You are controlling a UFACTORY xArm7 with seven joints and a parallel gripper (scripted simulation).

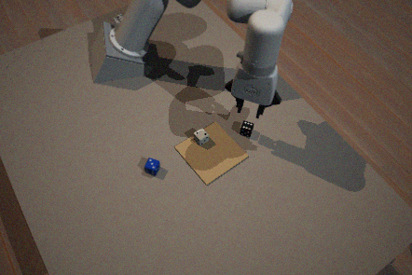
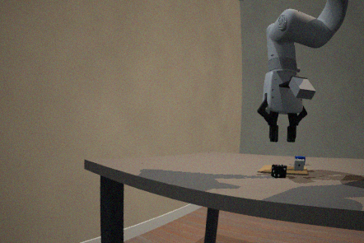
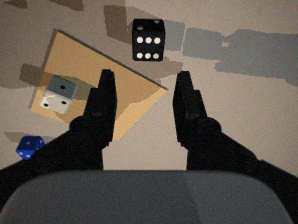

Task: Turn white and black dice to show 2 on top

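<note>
Ext. view: below the gripper point(image 1: 249, 114) point(image 2: 282, 140) point(image 3: 145, 86), the white die point(image 1: 201, 136) point(image 2: 299, 164) point(image 3: 58, 95) hides most of the blue die point(image 1: 152, 166) point(image 2: 300, 157) point(image 3: 29, 147); pips on the black die point(image 1: 247, 129) point(image 2: 279, 170) point(image 3: 148, 40) blurred. Above it, the arm point(image 1: 263, 31) point(image 2: 305, 31) is cut off by the top edge. Wrist view: one finger covers pt. of the mat point(image 1: 214, 158) point(image 2: 265, 170) point(image 3: 135, 90).

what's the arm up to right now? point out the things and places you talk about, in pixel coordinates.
Nothing is being handled: the pincer point(image 1: 250, 114) point(image 2: 282, 139) point(image 3: 145, 86) hangs above the table, partly open, with nothing between its fingers. The black die point(image 1: 247, 129) point(image 2: 278, 170) point(image 3: 148, 40) sits off the mat point(image 1: 216, 158) point(image 2: 265, 170) point(image 3: 135, 102). The white die point(image 1: 201, 136) point(image 2: 299, 164) point(image 3: 58, 94) is on it. The blue die point(image 1: 152, 166) point(image 2: 300, 157) point(image 3: 30, 147) is off it too.
</note>
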